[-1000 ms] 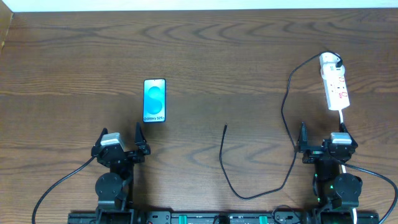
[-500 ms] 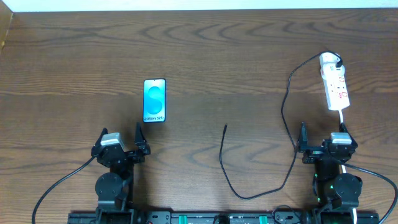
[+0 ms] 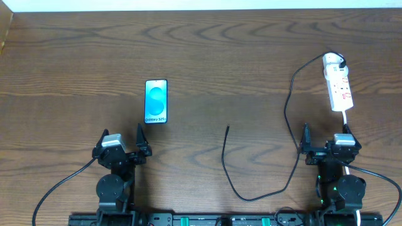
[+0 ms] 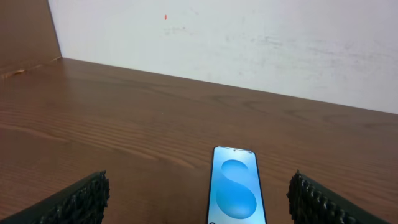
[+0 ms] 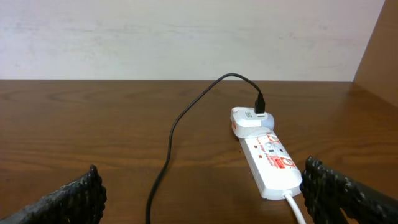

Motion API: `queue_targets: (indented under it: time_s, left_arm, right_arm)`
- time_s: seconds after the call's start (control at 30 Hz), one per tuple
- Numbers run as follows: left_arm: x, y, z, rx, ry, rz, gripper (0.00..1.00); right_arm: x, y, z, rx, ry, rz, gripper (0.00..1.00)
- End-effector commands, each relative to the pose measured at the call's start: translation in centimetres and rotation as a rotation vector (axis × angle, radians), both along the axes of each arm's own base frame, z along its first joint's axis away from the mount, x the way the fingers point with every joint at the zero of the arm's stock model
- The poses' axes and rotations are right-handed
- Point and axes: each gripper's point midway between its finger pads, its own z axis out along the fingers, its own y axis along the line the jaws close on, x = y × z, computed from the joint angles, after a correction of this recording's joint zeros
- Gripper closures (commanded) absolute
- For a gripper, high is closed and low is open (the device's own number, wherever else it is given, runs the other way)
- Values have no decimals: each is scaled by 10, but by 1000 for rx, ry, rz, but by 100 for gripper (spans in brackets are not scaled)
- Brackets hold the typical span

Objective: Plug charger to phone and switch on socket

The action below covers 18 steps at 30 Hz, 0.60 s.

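The phone (image 3: 156,101) lies flat at the left centre of the table, blue screen up; it also shows in the left wrist view (image 4: 235,185), just ahead of my open, empty left gripper (image 3: 122,139). The charger, a thin black cable (image 3: 289,107), runs from the white plug head (image 3: 331,61) on the socket strip (image 3: 340,88), loops along the front, and ends with its free tip (image 3: 227,127) at table centre. In the right wrist view the socket (image 5: 268,163) and the cable (image 5: 171,140) lie ahead of my open, empty right gripper (image 3: 325,135).
A white cord (image 3: 347,119) leaves the strip's near end toward the right arm's base. A pale wall (image 4: 249,43) stands behind the table's far edge. A wooden side panel (image 5: 379,50) rises at the right.
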Motion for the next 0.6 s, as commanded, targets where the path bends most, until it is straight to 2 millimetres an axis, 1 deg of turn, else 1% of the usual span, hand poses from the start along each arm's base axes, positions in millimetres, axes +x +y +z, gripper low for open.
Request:
queue_targets:
  time_s: [0.0,0.13,0.2,0.37,0.57]
  left_arm:
    - [0,0,-17,16,46,0,8]
    - [0,0,-15,16,41,-1,8]
    - [-1,0,-10,15,32,-1,8]
    - [-2,0,11,14,-11,0,8]
    - [-6,0,30,13,-40,0,8]
  right_arm:
    - [0,1,1,-8,-4,6,1]
    - [0,1,0,-8,-3,6,1]
    - [0,1,1,-8,-4,6,1]
    - [0,1,0,-8,-3,6,1]
    - [0,1,1,-8,-4,6,1]
